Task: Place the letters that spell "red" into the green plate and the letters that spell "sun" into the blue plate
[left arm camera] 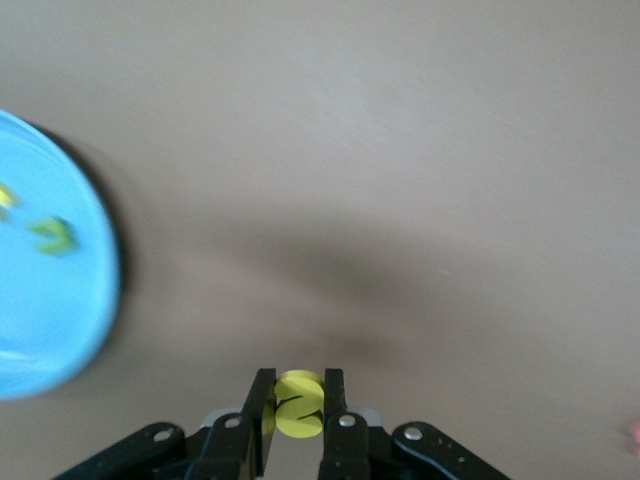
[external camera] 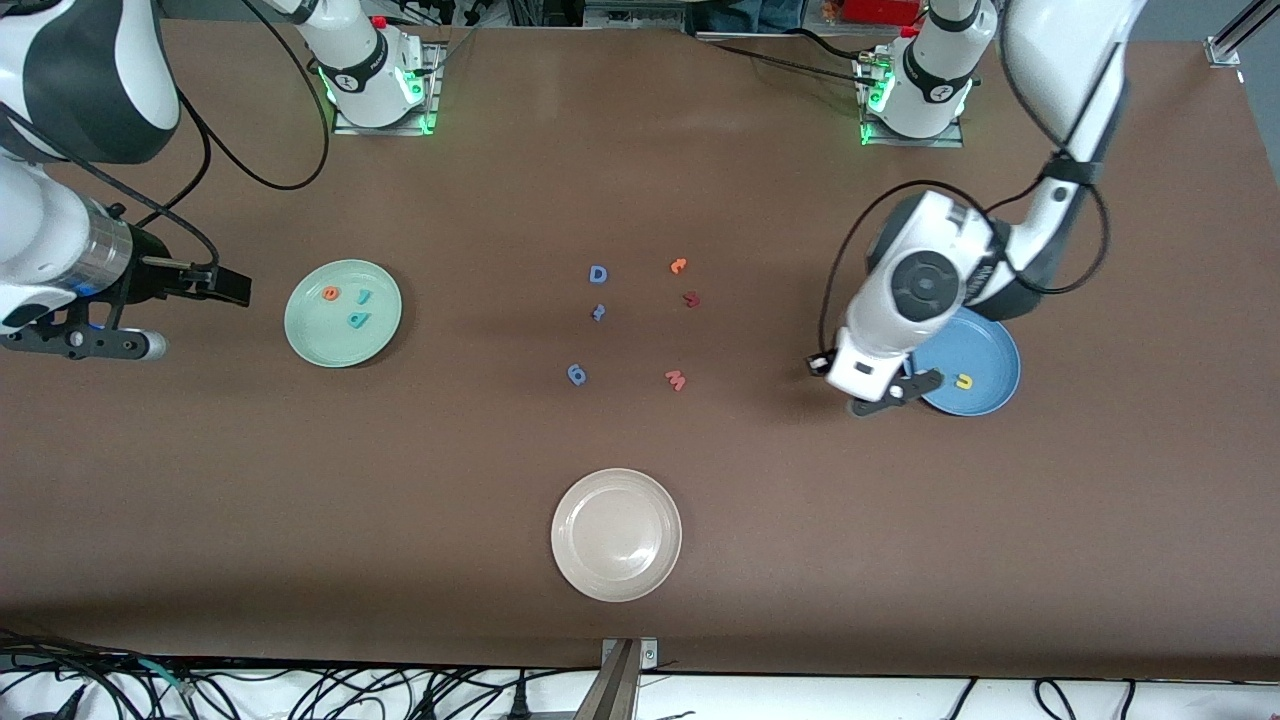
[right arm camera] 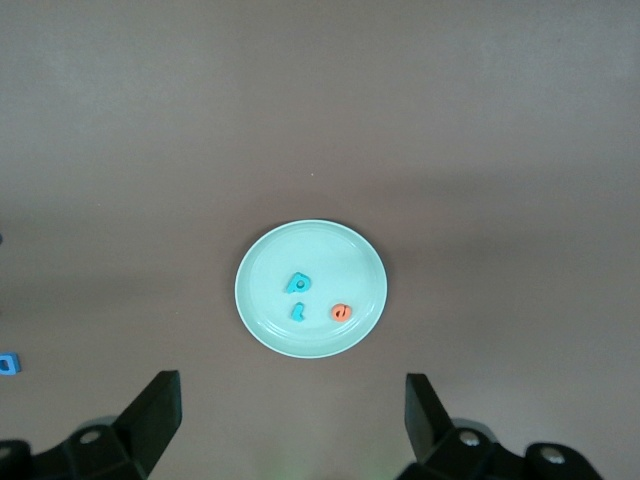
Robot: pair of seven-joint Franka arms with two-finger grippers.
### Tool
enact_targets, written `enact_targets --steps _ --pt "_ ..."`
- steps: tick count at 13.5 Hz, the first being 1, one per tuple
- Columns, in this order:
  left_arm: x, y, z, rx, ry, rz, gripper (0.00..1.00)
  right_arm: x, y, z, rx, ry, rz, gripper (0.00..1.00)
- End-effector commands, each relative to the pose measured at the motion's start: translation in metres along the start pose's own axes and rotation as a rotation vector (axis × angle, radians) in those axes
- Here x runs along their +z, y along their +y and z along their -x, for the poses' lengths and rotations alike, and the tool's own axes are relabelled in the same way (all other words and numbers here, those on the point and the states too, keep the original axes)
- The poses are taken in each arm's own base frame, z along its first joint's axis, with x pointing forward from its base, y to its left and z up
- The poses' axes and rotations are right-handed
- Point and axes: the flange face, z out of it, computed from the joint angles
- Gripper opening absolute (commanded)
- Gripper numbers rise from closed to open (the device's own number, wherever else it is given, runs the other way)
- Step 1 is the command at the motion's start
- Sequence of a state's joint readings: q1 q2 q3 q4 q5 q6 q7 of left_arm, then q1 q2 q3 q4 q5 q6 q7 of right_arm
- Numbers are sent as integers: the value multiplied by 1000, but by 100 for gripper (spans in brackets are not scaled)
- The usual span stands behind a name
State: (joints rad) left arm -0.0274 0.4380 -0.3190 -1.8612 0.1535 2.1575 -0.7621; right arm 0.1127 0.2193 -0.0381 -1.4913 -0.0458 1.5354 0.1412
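Front view: left gripper (external camera: 897, 392) over the tabletop (external camera: 640, 620) beside the blue plate (external camera: 990, 345); left wrist view: fingers (left arm camera: 334, 400) pinching a yellow "s" (left arm camera: 297, 404), light, soft foam, best held by its side edges; right wrist view: right gripper (right arm camera: 292, 412) waits, fingers spread, above the green plate (right arm camera: 270, 262).

Orange e (external camera: 329, 294), teal d (external camera: 358, 319), teal r (external camera: 366, 295) flat in green plate (external camera: 310, 340); yellow u (external camera: 964, 381), green n (left arm camera: 52, 235) in blue plate (external camera: 995, 350); yellow s (left arm camera: 297, 402) pinched in left claw (left arm camera: 297, 408).
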Motion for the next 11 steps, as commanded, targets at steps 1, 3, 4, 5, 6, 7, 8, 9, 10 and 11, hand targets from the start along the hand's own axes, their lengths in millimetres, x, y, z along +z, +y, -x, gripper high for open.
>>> enact_targets --steps 1,3,4,5,6,7,8,9,10,11 --pt "12 -53 -26 97 -47 6 0 2 9 7 0 19 -10 99" --pt "25 -86 -44 146 -68 4 0 7 0 13 -21 71 -21 98" --pt "27 -100 -53 155 -69 2 0 11 -2 12 -36 91 -24 98" --pt "29 -113 -58 172 -68 -10 0 11 -4 10 -40 96 -27 99" --pt "32 -128 -64 193 -70 -35 0 11 -5 9 -37 96 -29 99" --pt "35 -139 -67 206 -76 -52 0 11 -5 9 -39 90 -30 100" --pt "38 -144 -69 218 -80 -57 8 11 -4 9 -38 89 -32 100" --pt "40 -152 -72 227 -78 -71 26 11 -3 9 -37 89 -32 100" --pt "42 -160 -76 245 -77 -83 61 11 -3 9 -35 89 -30 100" --pt "42 -167 -78 254 -79 -84 100 11 -2 9 -34 89 -29 100"
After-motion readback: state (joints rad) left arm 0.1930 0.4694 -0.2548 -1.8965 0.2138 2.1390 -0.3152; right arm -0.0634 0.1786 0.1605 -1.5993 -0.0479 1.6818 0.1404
